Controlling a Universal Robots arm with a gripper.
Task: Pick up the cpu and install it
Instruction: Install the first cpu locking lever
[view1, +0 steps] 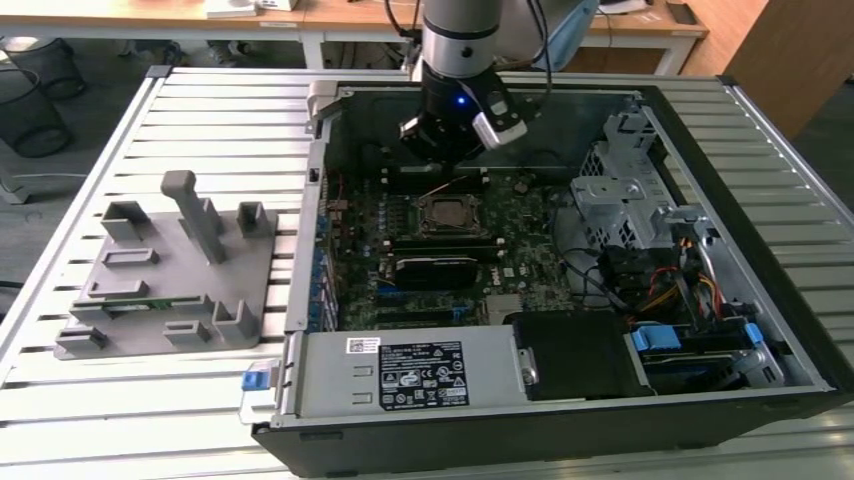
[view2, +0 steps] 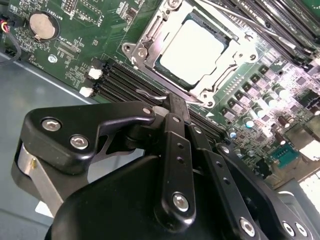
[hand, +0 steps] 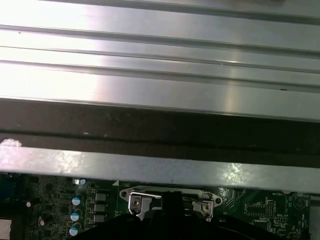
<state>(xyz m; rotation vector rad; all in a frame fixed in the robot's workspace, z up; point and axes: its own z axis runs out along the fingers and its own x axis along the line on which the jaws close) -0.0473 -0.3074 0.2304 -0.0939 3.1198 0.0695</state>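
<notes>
The cpu (view1: 447, 213) lies flat in its socket in the middle of the motherboard (view1: 521, 250), inside the open computer case. In the second wrist view its shiny silver top (view2: 192, 49) sits framed by the metal socket bracket (view2: 145, 35). My gripper (view1: 445, 160) hangs over the board just behind the socket, toward the case's rear wall. Its black fingers (view2: 175, 130) lie close together in the second wrist view, shut, with nothing between them, and the gripper (view2: 173, 106) ends short of the cpu. The socket bracket (hand: 170, 199) also shows in the first wrist view.
A grey plastic fixture tray (view1: 174, 270) stands on the slatted table at the exterior view's left. Inside the case are a black block (view1: 434, 270) in front of the socket, a power supply (view1: 400, 375), a metal drive cage (view1: 627, 190) and cables (view1: 667, 290).
</notes>
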